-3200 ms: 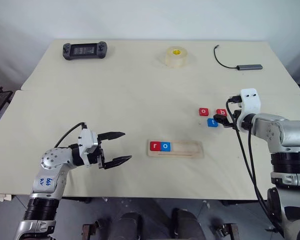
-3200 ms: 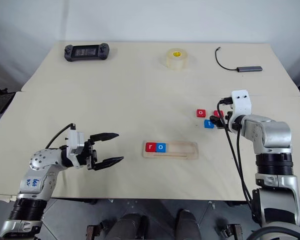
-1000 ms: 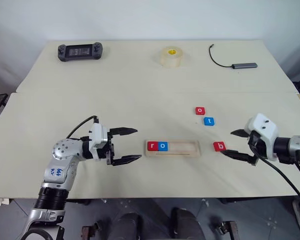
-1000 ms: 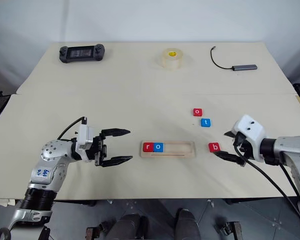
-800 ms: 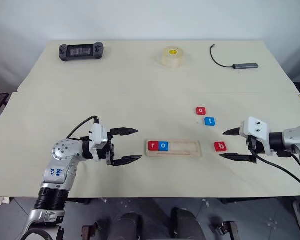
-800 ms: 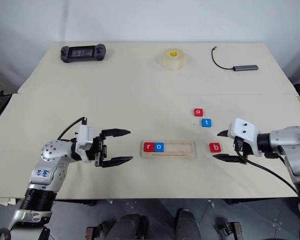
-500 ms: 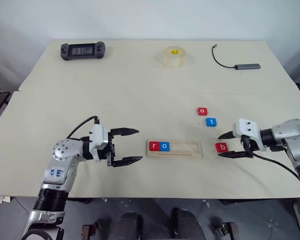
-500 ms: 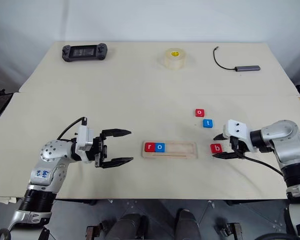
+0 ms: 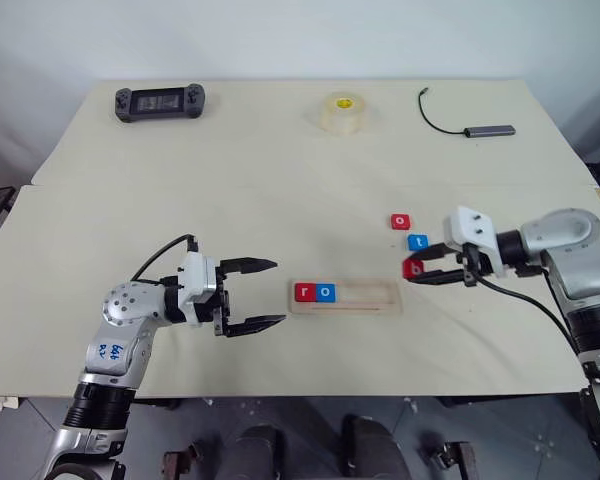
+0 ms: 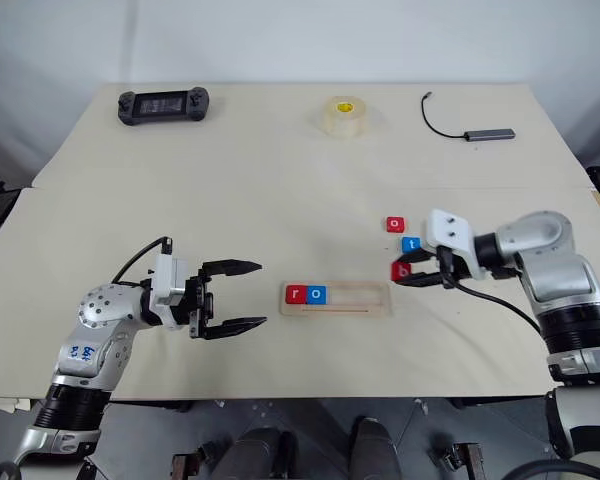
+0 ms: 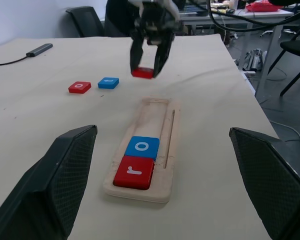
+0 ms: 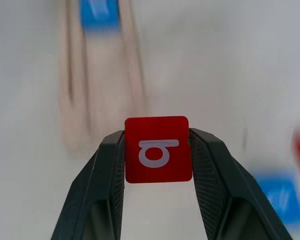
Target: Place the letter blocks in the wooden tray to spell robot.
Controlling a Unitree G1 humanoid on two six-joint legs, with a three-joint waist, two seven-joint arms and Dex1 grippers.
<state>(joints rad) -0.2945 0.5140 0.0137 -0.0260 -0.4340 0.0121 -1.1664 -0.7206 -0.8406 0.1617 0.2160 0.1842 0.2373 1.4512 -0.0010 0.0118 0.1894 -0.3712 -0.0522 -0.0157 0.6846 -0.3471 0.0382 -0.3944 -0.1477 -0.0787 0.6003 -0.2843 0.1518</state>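
My right gripper (image 9: 417, 270) is shut on a red b block (image 12: 158, 149), held just above the table off the right end of the wooden tray (image 9: 372, 295). A red r block (image 9: 304, 292) and a blue o block (image 9: 326, 292) sit side by side at the tray's left end. A red o block (image 9: 401, 221) and a blue t block (image 9: 418, 242) lie on the table behind my right gripper. My left gripper (image 9: 263, 294) hangs open to the left of the tray, holding nothing.
A black game controller (image 9: 160, 101) lies at the table's far left. A roll of clear tape (image 9: 341, 112) sits at the far middle. A grey hub with a black cable (image 9: 477, 127) lies at the far right.
My right gripper closed on the red b block where it lay right of the tray, lifted it and carried it left toward the tray's end. My left gripper moved slightly toward the tray.
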